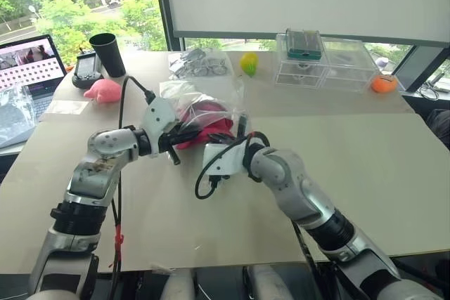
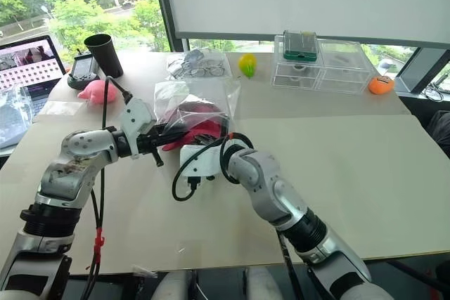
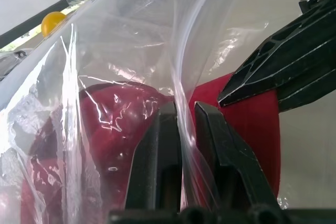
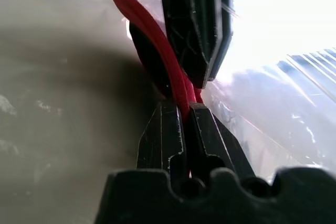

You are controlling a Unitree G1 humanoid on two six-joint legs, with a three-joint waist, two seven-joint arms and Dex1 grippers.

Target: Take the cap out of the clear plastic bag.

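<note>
Cap (image 2: pixel 200 126): partly inside clear plastic bag (image 2: pixel 191 100), mid-table, nearer the far edge.
Left gripper (image 3: pixel 182 116): clamped on bag film.
Right gripper (image 4: pixel 184 109): clamped on cap's brim.

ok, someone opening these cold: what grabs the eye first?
Mid-table, both arms meet at the dark red cap half inside the clear plastic bag. The left gripper is shut on the bag's film; the right gripper is shut on the cap's red brim edge. Behind them, a pink plush toy and black cup stand at the far left of the table.
</note>
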